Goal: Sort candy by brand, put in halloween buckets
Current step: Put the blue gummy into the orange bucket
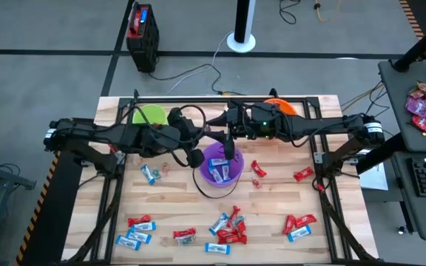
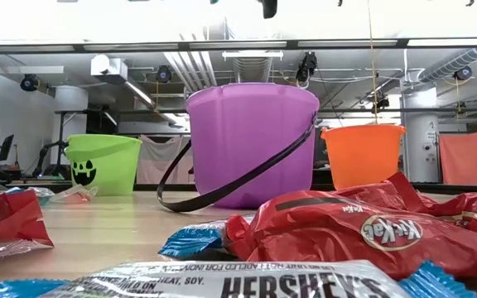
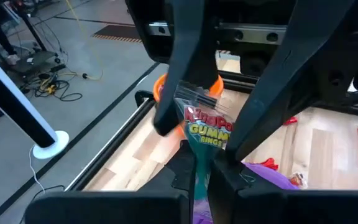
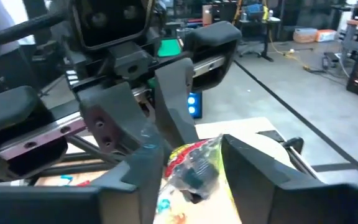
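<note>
Both grippers meet above my purple bucket (image 1: 222, 171): left gripper (image 3: 199, 163) clamps a gummy-rings packet (image 3: 205, 127); right gripper (image 4: 188, 163) brackets it, grip uncertain.

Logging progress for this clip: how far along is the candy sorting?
Early. A few blue-wrapped pieces lie in the purple bucket. Both grippers meet above it on one gummy rings packet: the left gripper is shut on it, the right gripper's fingers flank it. Most candy is on the table. The green bucket looks empty; the orange bucket is mostly hidden.
</note>
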